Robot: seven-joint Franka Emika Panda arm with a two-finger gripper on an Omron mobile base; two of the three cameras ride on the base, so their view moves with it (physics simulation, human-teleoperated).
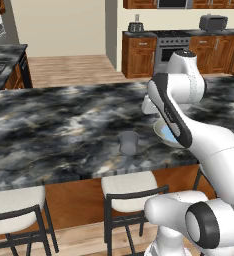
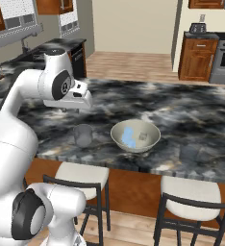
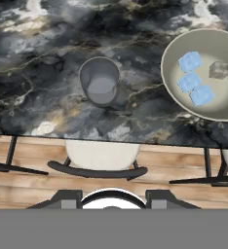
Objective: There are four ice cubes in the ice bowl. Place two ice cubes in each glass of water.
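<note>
The ice bowl (image 3: 171,47), wide and pale beige, holds three blue ice cubes (image 3: 189,81) and one clearer cube (image 3: 219,70). It sits on the dark marble counter near the front edge, right of a small grey glass of water (image 3: 100,81). A second glass (image 2: 189,153) stands faintly to the bowl's right. My gripper (image 3: 111,199) hangs open and empty above the counter's front edge, higher than the first glass (image 2: 83,135) and left of the bowl (image 2: 133,146). From the left base view, the glass (image 1: 129,142) is visible and the arm partly covers the bowl (image 1: 161,134).
Cushioned stools (image 2: 81,174) stand under the counter's front edge, directly below my hand (image 2: 80,97). The marble counter (image 1: 64,120) stretches wide behind the glass. Wooden cabinets and a stove (image 1: 171,42) line the far wall.
</note>
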